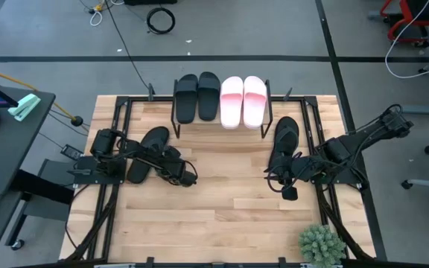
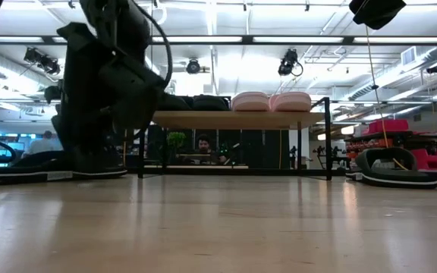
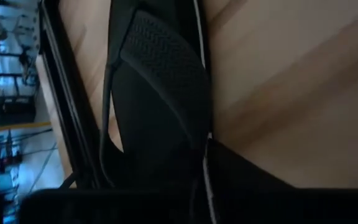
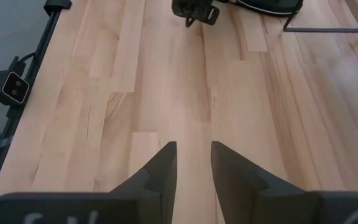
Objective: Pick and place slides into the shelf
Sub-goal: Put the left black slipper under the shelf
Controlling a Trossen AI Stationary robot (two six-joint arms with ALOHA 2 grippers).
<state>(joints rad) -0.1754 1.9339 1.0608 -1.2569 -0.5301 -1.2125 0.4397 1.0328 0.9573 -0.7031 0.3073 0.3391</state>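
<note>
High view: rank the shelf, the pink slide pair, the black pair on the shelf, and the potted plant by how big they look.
1. shelf, widest by far.
2. pink slide pair and black slide pair: these look alike, so no ranking between them.
3. potted plant, smallest, though partly cut off at the picture's edge.

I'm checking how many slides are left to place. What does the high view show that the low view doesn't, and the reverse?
Only the high view shows the count: two black slides and two pink slides on the shelf, a black slide under the left gripper, and another black slide beside the right gripper. Only the low view shows the open space under the shelf's top board and a person in the room beyond. Both show the pink pair on top and black slides lying on the table at both sides.
</note>
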